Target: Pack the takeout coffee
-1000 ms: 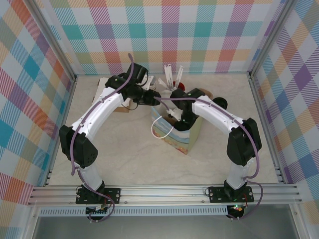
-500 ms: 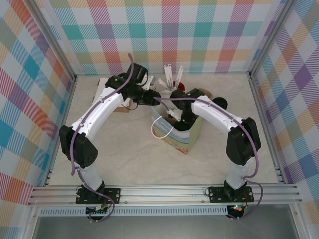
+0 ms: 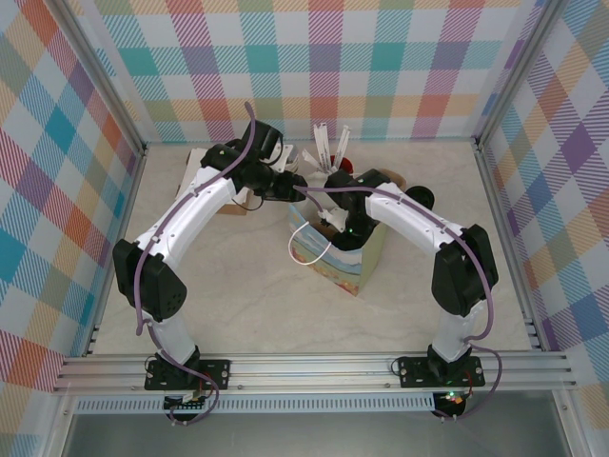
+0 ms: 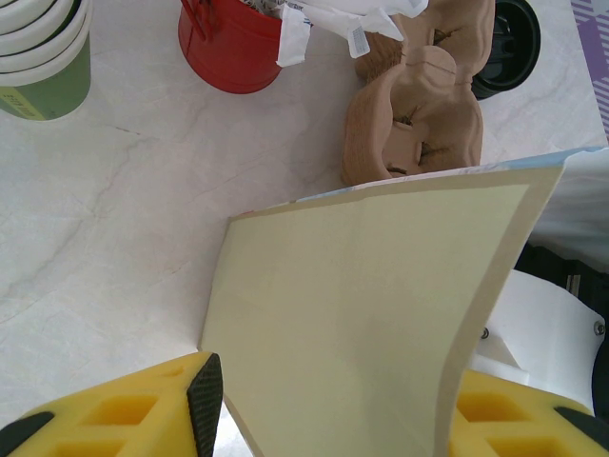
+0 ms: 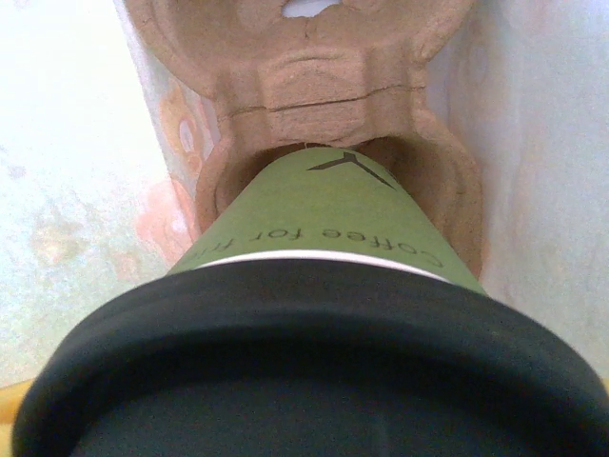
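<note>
The takeout coffee [image 5: 324, 214], an olive-green cup with a black lid [image 5: 304, 362], hangs inside the paper bag [image 3: 338, 262]. Its base sits in a pocket of a brown pulp cup carrier [image 5: 314, 86] at the bag's bottom. My right gripper [image 3: 335, 224] reaches down into the bag and is shut on the cup; the lid hides its fingers. My left gripper [image 4: 347, 409] is at the bag's back left rim, its yellow fingers [image 4: 205, 400] half open around the cream inner wall of the bag [image 4: 381, 305], which bows between them.
Behind the bag stand a red cup of white sticks [image 4: 233, 48], a stack of lidless green cups [image 4: 43, 57], a second pulp carrier [image 4: 419, 105] and a loose black lid [image 4: 509, 43]. Metal frame posts and plaid walls close the table in.
</note>
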Controlling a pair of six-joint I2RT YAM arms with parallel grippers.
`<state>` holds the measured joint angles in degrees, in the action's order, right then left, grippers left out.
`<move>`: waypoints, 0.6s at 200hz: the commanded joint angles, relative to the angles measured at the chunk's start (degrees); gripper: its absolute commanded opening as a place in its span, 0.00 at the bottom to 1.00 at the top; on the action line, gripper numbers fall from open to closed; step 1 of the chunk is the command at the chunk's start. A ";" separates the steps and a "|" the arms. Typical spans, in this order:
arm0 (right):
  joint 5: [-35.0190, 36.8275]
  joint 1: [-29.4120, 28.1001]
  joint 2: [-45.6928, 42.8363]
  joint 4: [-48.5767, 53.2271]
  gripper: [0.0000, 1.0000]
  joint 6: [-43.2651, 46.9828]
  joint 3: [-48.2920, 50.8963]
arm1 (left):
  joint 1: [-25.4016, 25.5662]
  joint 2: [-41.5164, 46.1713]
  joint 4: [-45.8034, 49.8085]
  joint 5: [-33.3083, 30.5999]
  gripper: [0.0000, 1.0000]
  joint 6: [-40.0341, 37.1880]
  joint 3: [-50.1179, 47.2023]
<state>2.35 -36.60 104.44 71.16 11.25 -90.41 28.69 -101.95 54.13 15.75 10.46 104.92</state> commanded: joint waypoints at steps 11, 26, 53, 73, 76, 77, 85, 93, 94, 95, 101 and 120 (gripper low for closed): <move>-0.50 0.59 1.03 1.71 0.84 0.47 0.70 | -0.65 -0.33 1.86 -0.63 0.50 -0.20 2.04; -0.29 0.64 1.04 1.93 0.84 0.36 0.65 | -0.72 -0.44 1.86 -0.72 0.51 -0.22 2.04; 0.24 0.71 1.08 2.40 0.84 0.36 0.44 | -0.68 -0.53 1.95 -0.73 0.51 -0.18 2.04; 0.68 0.74 1.27 2.82 0.84 0.27 0.27 | -0.67 -0.50 1.95 -0.76 0.52 -0.23 2.04; 0.69 0.74 1.33 2.80 0.84 0.27 0.32 | -0.65 -0.50 1.95 -0.72 0.52 -0.18 2.04; 0.71 0.74 1.35 2.83 0.84 0.27 0.28 | -0.70 -0.52 1.99 -0.72 0.52 -0.18 2.04; 0.73 0.82 1.33 2.85 0.84 0.27 0.29 | -0.73 -0.44 2.10 -0.72 0.52 -0.25 2.04; 0.66 0.83 1.20 2.89 0.84 0.22 0.40 | -0.70 -0.44 2.08 -0.72 0.52 -0.19 2.04; 0.65 0.83 1.25 2.87 0.84 0.20 0.40 | -0.67 -0.44 2.06 -0.72 0.52 -0.18 2.04; 0.64 0.83 1.27 2.86 0.84 0.24 0.36 | -0.66 -0.44 2.05 -0.72 0.52 -0.18 2.04; 0.64 0.83 1.25 2.84 0.84 0.19 0.32 | -0.69 -0.42 2.03 -0.72 0.52 -0.26 2.04; 0.64 0.90 1.29 2.94 0.84 0.24 0.32 | -0.66 -0.44 2.03 -0.78 0.52 -0.18 2.04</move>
<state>2.57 -36.32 104.49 71.61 11.22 -90.41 28.69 -101.95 54.19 15.73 10.46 104.92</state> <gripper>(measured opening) 0.844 0.522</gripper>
